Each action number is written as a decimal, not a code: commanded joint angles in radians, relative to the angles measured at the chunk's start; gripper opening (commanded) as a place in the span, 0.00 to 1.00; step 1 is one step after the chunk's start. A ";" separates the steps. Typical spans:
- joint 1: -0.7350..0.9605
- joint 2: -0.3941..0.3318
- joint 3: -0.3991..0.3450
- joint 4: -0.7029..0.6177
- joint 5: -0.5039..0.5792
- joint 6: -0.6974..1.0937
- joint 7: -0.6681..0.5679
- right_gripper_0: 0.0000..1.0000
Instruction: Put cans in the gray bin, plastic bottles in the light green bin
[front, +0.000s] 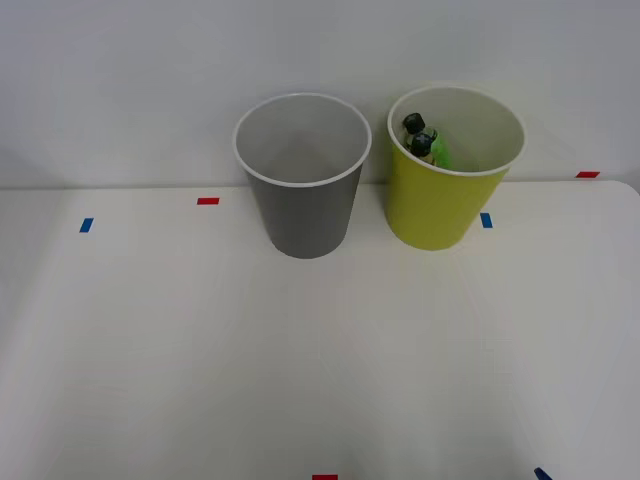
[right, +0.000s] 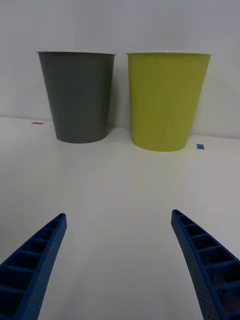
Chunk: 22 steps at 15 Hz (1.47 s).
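Looking left to right, I see the gray bin (front: 302, 185) with nothing visible inside, then the green bin (front: 447, 195) holding the bottles (front: 424, 141). My end effector (right: 119, 260) is spread and carries nothing. Sorting looks finished on the tabletop (front: 320, 360).

Gray bin (front: 303, 190) upright, light green bin (front: 440, 195) just beside it holding black-capped plastic bottles (front: 424, 141)
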 joint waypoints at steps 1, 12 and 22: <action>0.000 0.000 -0.001 0.000 -0.001 0.000 -0.001 0.71; 0.000 0.000 -0.001 0.000 -0.001 0.000 -0.001 0.71; 0.000 0.000 -0.001 0.000 -0.001 0.000 -0.001 0.71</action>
